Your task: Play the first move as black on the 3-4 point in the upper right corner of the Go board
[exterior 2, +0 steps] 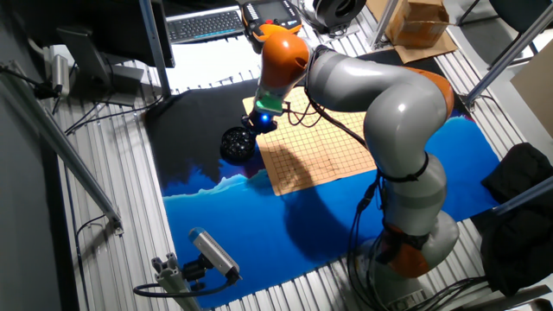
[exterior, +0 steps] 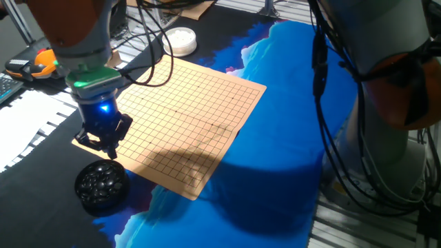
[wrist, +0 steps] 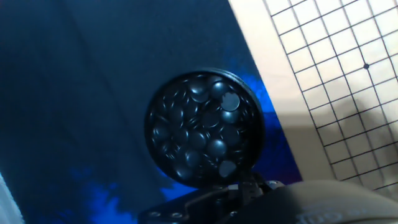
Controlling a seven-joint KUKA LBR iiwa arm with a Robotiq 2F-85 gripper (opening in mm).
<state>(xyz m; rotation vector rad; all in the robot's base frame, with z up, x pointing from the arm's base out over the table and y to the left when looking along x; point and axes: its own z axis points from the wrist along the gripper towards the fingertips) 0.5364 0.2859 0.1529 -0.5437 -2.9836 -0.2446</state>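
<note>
Your two-finger gripper hovers above the round black bowl, near-left of the wooden Go board; fingers closed. Loose glossy black stones crowd inside: risk grabbing several.

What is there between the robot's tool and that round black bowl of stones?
Nothing: in one fixed view the tool hangs just above the bowl, only open air between them. The hand view looks straight down onto the stones.
</note>
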